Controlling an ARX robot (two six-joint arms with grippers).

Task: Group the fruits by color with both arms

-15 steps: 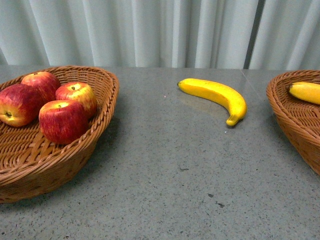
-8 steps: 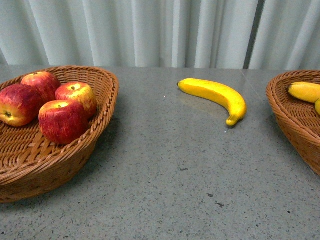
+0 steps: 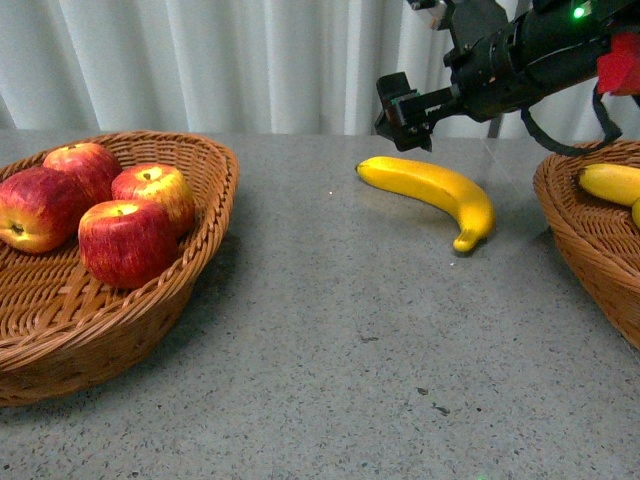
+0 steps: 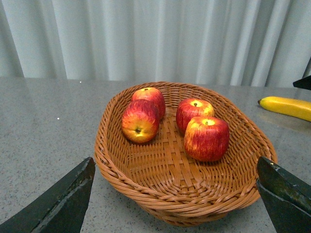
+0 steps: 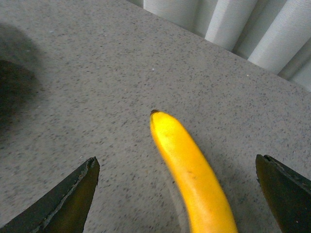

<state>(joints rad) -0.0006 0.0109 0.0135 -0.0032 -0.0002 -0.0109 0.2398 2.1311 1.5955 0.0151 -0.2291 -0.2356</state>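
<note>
**A:** Left side first. What's there?

**B:** Left basket point(image 3: 150, 330) at 9 o'clock on the desk point(image 3: 350, 350). It holds four apples point(image 3: 125, 242) in two touching pairs, bunched toward its 10 o'clock end.

**A:** Left fingers?

**B:** Left fingers point(image 4: 68, 199) show only in the left wrist view. They're spread wide with nothing in them, up off the desk and short of the left basket's near rim. The left arm isn't in the front view.

**A:** Middle of the desk?

**B:** Loose banana point(image 3: 435, 192) at 1 o'clock, lying flat on the bare desk. It's between the baskets, closer to the right one. One end points to 10 o'clock and the other hooks down to 5.

**A:** Right side?

**B:** Right arm point(image 3: 530, 50) reaches in from 2 o'clock, with its green light point(image 3: 578, 12) lit and the red part point(image 3: 620, 62) visible. Right fingers point(image 3: 405, 105) hang above the loose banana's 10 o'clock end, clear of it. In the right wrist view they're wide apart and empty, with that end on the desk below the gap.

**A:** Far right?

**B:** Right basket point(image 3: 570, 220) at 3 o'clock, cut by the frame edge. Basketed banana point(image 3: 612, 183) lies inside. There's a sliver of a second yellow piece point(image 3: 636, 212) just beneath it, too cropped to identify.
</note>
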